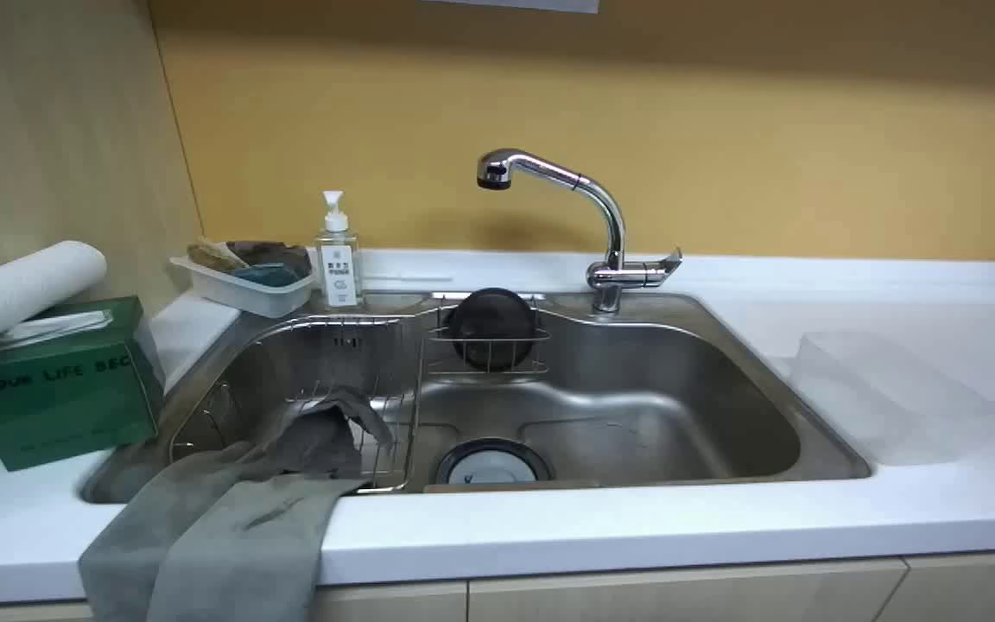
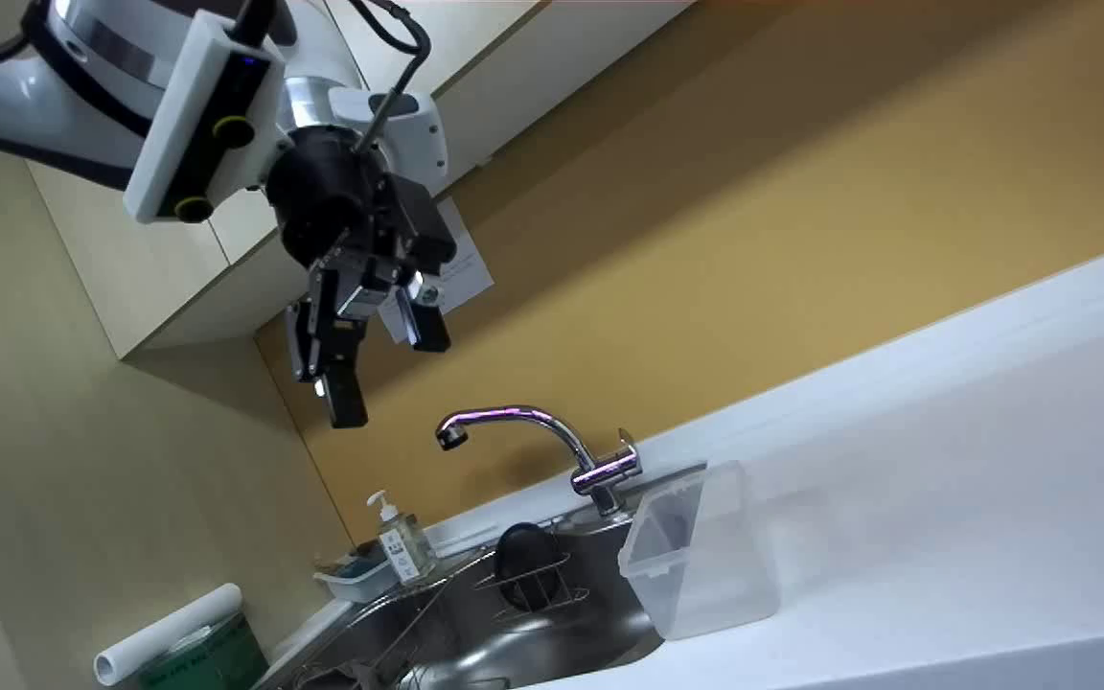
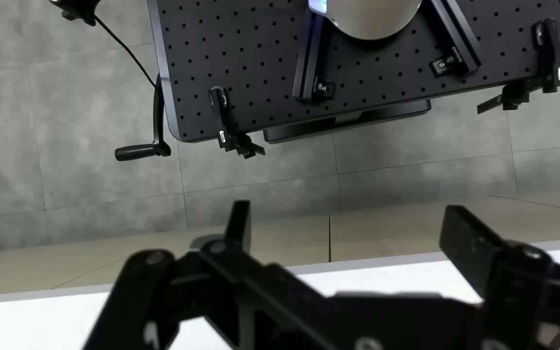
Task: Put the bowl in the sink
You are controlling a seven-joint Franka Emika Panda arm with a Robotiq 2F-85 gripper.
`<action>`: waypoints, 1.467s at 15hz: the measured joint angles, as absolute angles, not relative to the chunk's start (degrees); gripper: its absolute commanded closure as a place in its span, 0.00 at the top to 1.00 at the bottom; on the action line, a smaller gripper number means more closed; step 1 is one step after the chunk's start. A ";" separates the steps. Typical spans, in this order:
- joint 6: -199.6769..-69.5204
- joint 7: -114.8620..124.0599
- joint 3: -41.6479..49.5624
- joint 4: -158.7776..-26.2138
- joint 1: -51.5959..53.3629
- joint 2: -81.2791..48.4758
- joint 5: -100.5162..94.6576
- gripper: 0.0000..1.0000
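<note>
Wrist view: the pincer (image 3: 348,218) is released, its two fingers (image 3: 472,248) spread well apart; past them show the white table (image 3: 37,321), grey floor tiles (image 3: 90,121) and a black perforated platform (image 3: 260,73).
Bowl (image 1: 895,397): translucent whitish plastic, squarish; it rests on the table just beside the sink (image 1: 662,423), to the right of it in both exterior views; whether it touches the steel rim cannot be told.
Arm (image 2: 34,105): at the upper left in an exterior view, the pincer (image 2: 390,383) hanging tips downward, well apart from the table.
Green box (image 1: 48,380): on the table by the sink's left end, printed in dark capitals "YOUR LIFE BEC", the last word cut off at the corner; a white paper roll (image 1: 22,294) lies along its top, contact unclear.
Pump bottle (image 1: 340,268): clear, with a white pump; its white label (image 1: 340,278) bears a bold dark line of characters over smaller marks, too blurred to read.
Pale tray (image 1: 243,294): just beside the pump bottle, holding yellowish, dark and blue things (image 1: 271,257).
Wall sheet (image 2: 461,268): white paper in an exterior view, partly hidden behind the pincer; faint print shows, too small to read.
Drain (image 1: 491,466): dark ring round a pale centre; one small dark mark sits there, too small to make out.
Faucet (image 1: 611,216): curved chrome, standing at the sink's back rim.
Grey cloth (image 1: 238,536): draped from the sink over the table's front edge.
</note>
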State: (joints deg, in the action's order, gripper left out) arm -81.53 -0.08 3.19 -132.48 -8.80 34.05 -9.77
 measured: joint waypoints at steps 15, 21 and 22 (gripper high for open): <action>-81.58 -0.09 3.19 -132.51 -8.80 34.07 -9.77 1.00; -86.00 0.09 3.79 -132.70 -8.63 34.03 -9.76 1.00; -88.22 -0.03 4.18 -132.83 -8.53 33.94 -9.55 1.00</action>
